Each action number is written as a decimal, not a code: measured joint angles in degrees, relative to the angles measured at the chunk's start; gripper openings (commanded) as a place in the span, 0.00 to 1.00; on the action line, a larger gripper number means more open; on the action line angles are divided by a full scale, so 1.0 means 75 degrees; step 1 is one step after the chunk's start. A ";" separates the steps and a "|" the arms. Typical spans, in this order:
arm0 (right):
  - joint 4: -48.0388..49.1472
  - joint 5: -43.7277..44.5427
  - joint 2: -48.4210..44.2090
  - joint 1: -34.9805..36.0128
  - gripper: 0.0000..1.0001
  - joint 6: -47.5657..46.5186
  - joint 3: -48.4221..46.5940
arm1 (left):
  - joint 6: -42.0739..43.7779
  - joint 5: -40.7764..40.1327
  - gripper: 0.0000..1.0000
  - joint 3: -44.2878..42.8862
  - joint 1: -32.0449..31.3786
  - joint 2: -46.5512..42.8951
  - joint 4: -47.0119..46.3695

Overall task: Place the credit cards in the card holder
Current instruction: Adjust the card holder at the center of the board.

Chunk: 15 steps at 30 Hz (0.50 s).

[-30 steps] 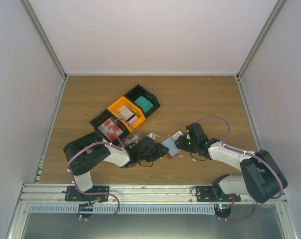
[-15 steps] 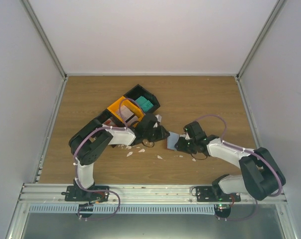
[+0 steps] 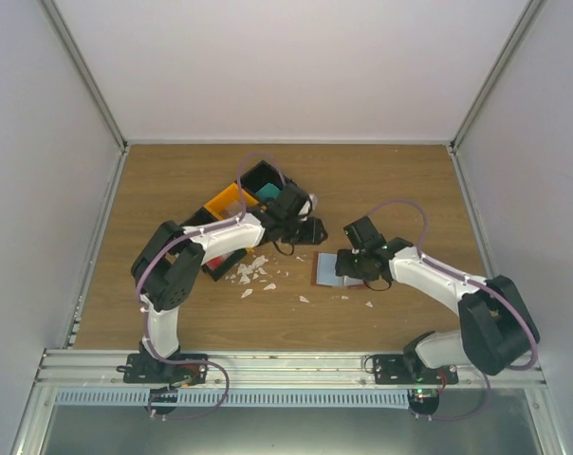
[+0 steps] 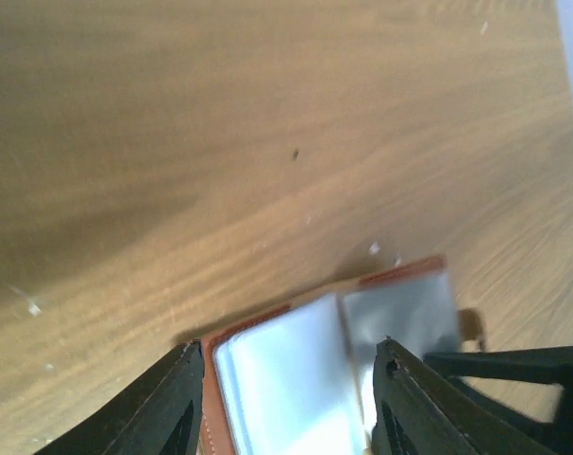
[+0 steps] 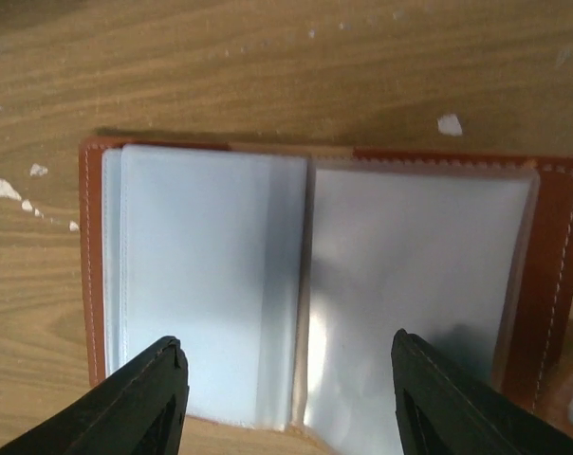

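Scraps (image 3: 253, 275) of white paper nearest, on wooden table (image 3: 400, 190). Beyond, card holder (image 5: 315, 275) lying open flat beneath right gripper (image 5: 286, 351), fingers spread, empty. Left gripper (image 4: 286, 351) above its far edge, likewise spread, empty. Farthest, teal credit cards (image 3: 270, 192) in tray (image 3: 253, 173).

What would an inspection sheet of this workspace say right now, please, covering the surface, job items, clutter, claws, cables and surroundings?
Surface: brown wood-grain tabletop, no damage seen.
Job's things: reddish-brown leather-like folding card holder lies open, pale blue sleeves up and looking empty; teal plastic cards sit in the black-and-orange compartment tray.
Clutter: small white scraps scattered near the tray and card holder.
Claws: left claw and right claw both open, nothing held; the card holder shows between the fingers of each.
Cables: purple cables loop along both arms, no snag seen.
Surroundings: white walls; metal rail at the near edge.
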<state>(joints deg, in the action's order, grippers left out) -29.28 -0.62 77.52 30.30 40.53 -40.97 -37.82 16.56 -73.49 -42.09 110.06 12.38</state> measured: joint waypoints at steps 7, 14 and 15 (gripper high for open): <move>-0.0379 0.0519 0.1055 0.0358 0.73 -0.0038 -0.0845 | 0.1011 -0.0854 0.62 -0.1166 0.0527 -0.0632 0.1542; -0.0557 0.0860 0.1667 0.0568 0.73 0.0119 -0.0930 | 0.1964 -0.1597 0.68 -0.1306 0.1207 -0.0845 0.2643; -0.0551 0.0868 0.1670 0.0565 0.73 0.0122 -0.0930 | 0.2028 -0.1719 0.68 -0.1306 0.1259 -0.0836 0.2818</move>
<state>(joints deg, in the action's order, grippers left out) -33.41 5.89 90.04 34.54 41.45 -47.94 -22.61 3.66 -83.29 -32.64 103.79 33.52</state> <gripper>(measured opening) 0.739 0.671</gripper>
